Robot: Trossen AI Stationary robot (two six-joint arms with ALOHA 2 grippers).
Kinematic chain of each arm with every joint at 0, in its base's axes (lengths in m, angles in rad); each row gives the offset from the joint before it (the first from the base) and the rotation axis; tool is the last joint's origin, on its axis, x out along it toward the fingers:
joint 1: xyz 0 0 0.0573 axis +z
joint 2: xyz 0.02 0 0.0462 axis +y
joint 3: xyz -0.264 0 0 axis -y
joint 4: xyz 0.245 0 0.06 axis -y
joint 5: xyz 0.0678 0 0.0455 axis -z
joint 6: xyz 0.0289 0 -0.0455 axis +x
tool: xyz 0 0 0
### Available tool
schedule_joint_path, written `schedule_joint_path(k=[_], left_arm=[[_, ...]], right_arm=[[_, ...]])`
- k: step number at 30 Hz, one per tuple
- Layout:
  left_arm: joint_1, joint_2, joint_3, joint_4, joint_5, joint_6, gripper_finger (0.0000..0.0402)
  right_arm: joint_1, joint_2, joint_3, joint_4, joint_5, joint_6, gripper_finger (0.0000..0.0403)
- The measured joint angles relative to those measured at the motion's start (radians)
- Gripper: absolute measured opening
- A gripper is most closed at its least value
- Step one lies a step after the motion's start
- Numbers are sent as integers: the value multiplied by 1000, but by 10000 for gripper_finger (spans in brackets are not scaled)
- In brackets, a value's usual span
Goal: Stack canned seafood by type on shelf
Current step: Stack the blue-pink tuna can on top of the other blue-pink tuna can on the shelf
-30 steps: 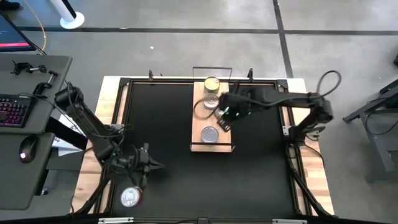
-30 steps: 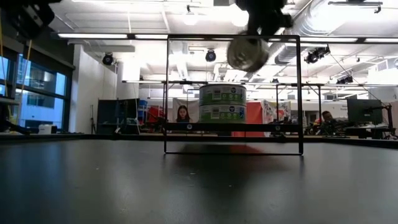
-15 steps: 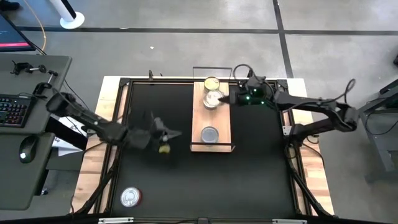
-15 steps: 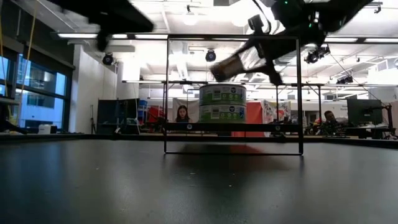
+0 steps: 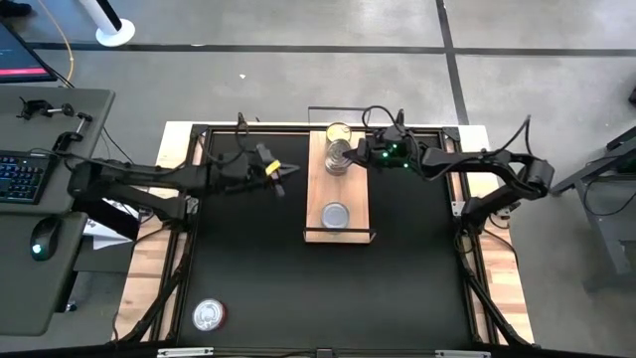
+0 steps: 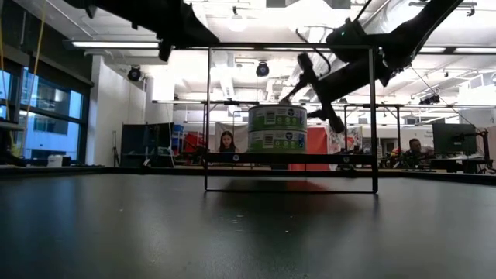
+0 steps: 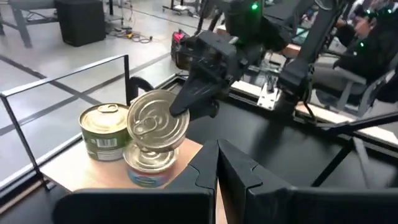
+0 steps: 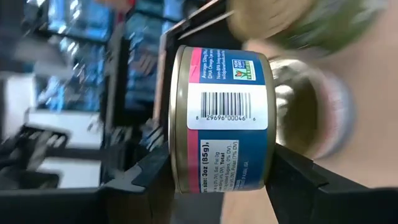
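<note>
The shelf (image 5: 320, 185) is a light-wood plank with wire rails. On it stand a gold-lidded can (image 5: 338, 132) at the far end, a silver-lidded can (image 5: 335, 215) near the near end, and a silver-lidded can (image 7: 148, 169) between them. My right gripper (image 5: 355, 155) is shut on a pink-and-blue-labelled can (image 8: 221, 118) just over that middle can; whether the two touch I cannot tell. My left gripper (image 7: 217, 163) hovers shut and holding nothing, left of the shelf. One more can (image 5: 208, 315) lies at the table's near left. My right gripper pinches the can between its two fingers, one on each flat face: one finger lies on the lid (image 7: 177, 111), the other on the bottom (image 8: 273, 163). The fingers come from the table's right, slanting a little down. The can stands tipped on edge, its lid facing left.
Green-labelled cans (image 6: 277, 128) show stacked behind the shelf's near wire rail (image 6: 291, 46). The black tabletop (image 5: 258, 268) spreads left and near of the shelf. A desk with a keyboard (image 5: 22, 177) stands beyond the table's left edge. People sit in the room behind.
My right gripper has come down toward the shelf's far half and rolled, tipping its can onto its edge above the middle can. My left gripper has swung from the table's near left, by the loose can, up and toward the far edge, ending left of the shelf.
</note>
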Motion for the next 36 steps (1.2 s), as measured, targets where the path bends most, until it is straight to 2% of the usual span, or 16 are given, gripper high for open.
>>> schedule_joint_path(k=[8,14,18,25,36], left_arm=[[127,29,0,-10,197,111,0],[158,20,0,-7,273,134,0],[160,20,0,-20,296,163,0],[160,20,0,-30,296,171,0],[166,20,0,-31,289,152,0]], right_arm=[[3,82,3,64,69,93,192],[38,112,1,150,93,152,192],[68,109,0,149,111,152,193],[88,108,2,114,249,145,198],[92,109,1,92,218,109,212]])
